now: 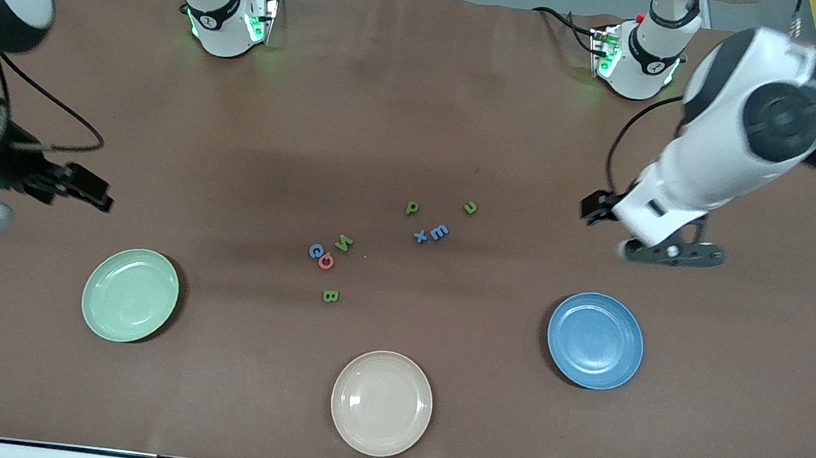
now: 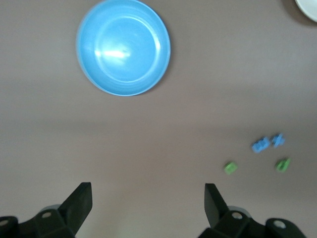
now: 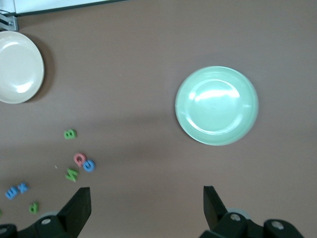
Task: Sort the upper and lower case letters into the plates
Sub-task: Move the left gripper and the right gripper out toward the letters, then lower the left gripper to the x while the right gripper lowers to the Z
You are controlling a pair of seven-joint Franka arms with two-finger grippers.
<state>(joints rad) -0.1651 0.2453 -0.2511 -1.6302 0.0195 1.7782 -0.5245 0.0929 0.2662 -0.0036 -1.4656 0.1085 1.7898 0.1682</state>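
Cream plate (image 1: 381, 403): round, sits on the brown surface (image 1: 422, 108) nearest the front camera, nothing in it.
Green plate (image 1: 130, 295): toward the right arm's end, nothing in it.
Blue plate (image 1: 595, 341): toward the left arm's end, nothing in it.
Letters: all eight lie loose on the surface in the middle, none in a plate.
Green B (image 1: 330, 296): the letter nearest the front camera, on its own.
Red letter (image 1: 327, 261): touches the blue G (image 1: 315, 251), with the green N (image 1: 343, 242) just beside them.
Blue x (image 1: 420, 236) and blue E (image 1: 440, 232): side by side, farther from the front camera than the red letter.
Green p (image 1: 412, 208) and green u (image 1: 469, 208): the two farthest from the front camera.
Left gripper (image 2: 147, 198): up in the air over bare surface, jaws wide apart, holding nothing. Blue plate lies near it, letters well apart from it.
Right gripper (image 3: 146, 201): up in the air over bare surface, jaws wide apart, holding nothing. Green plate lies near it, letters well apart from it.
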